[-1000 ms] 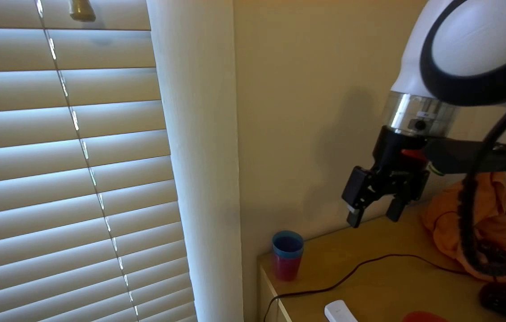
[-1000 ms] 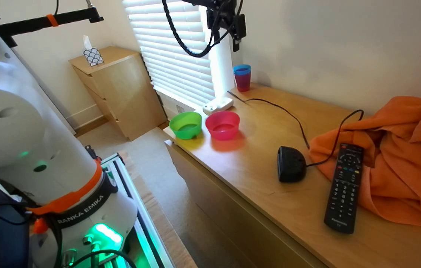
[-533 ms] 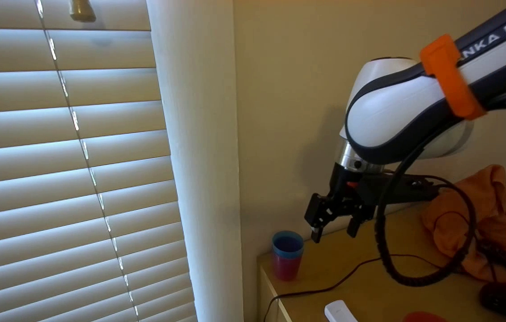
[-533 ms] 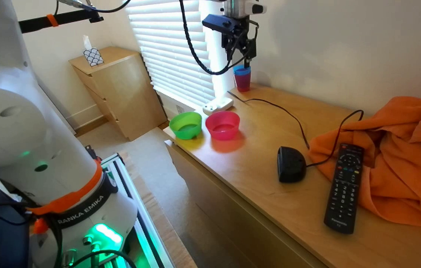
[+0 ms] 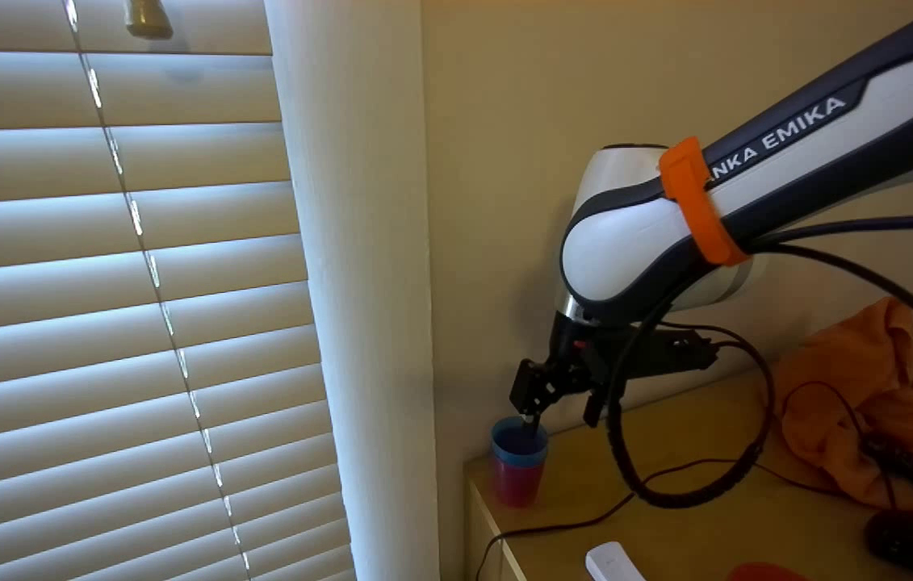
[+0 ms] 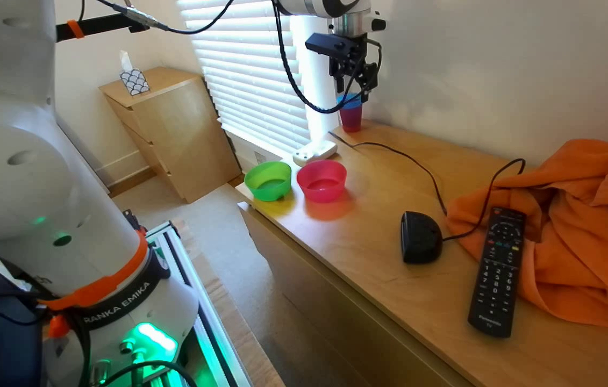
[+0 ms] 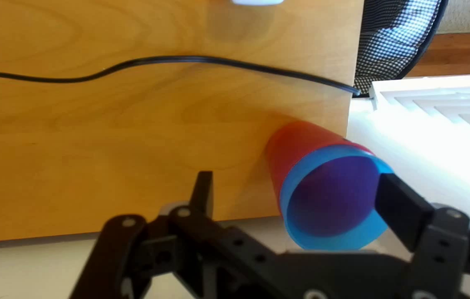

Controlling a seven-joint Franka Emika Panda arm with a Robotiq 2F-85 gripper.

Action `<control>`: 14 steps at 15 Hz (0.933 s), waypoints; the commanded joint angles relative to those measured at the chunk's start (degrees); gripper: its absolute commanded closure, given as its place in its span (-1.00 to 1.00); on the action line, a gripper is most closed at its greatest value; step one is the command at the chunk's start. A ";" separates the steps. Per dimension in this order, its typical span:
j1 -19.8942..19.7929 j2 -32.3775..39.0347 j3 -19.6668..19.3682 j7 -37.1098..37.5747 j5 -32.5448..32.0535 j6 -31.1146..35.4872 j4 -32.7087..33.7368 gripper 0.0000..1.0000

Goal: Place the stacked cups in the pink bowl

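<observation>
The stacked cups, a blue cup nested in a red-pink one, stand upright at the dresser's far corner by the wall and window. They show in both exterior views [image 5: 517, 482] [image 6: 351, 119] and the wrist view [image 7: 301, 151]. My gripper [image 5: 563, 421] is open and empty just above them; it also shows in an exterior view [image 6: 353, 94]. In the wrist view the open fingers [image 7: 295, 178] lie either side of the cups' rim, the right finger overlapping it. The pink bowl [image 6: 321, 189] sits on the dresser; only a sliver shows in an exterior view [image 5: 764, 572].
A green bowl [image 6: 267, 184] stands beside the pink bowl near the dresser edge. A white power strip [image 6: 315, 152] and black cable [image 7: 201, 60] lie near the cups. A black device [image 6: 421, 237], remote [image 6: 497, 271] and orange cloth [image 6: 578, 215] are farther along. A mesh bin [image 7: 397, 45] is beyond the edge.
My gripper has moved down and across toward the cups, from well away to just above their rim. It has stayed open. The cups and bowls have not moved.
</observation>
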 commanded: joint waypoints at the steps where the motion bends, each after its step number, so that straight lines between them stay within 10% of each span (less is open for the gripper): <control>1: 1.40 4.36 -1.13 1.71 -1.28 -1.91 5.13 -0.78; 12: 1.19 7.08 -1.74 2.46 -0.47 -9.93 8.31 0.98; 14: 0.83 6.08 -0.98 1.21 0.22 -12.74 7.87 1.00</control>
